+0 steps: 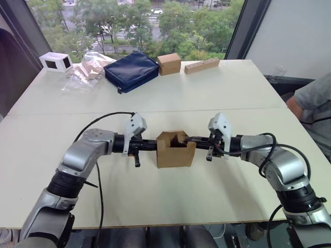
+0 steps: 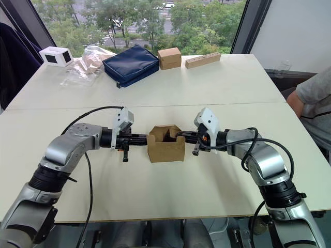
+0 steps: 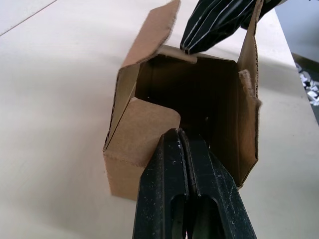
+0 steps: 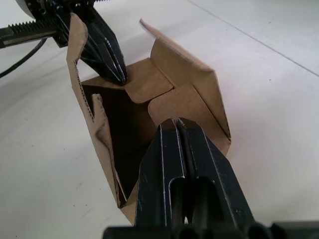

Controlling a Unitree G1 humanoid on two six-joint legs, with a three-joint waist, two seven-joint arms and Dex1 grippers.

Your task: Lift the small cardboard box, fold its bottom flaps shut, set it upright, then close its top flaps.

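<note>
The small cardboard box stands upright on the table, mid-front, its open end facing up. My left gripper is shut, its tip pressing one short top flap down into the opening. From the opposite side my right gripper, also shut, pushes its tip onto the other short top flap. The two long top flaps still stand up. The bottom flaps are hidden beneath the box.
At the far side of the table lie a navy pouch, a smaller cardboard cube, a long tan block, a white box and a clear bag of wooden pieces. A person's arm is at the right edge.
</note>
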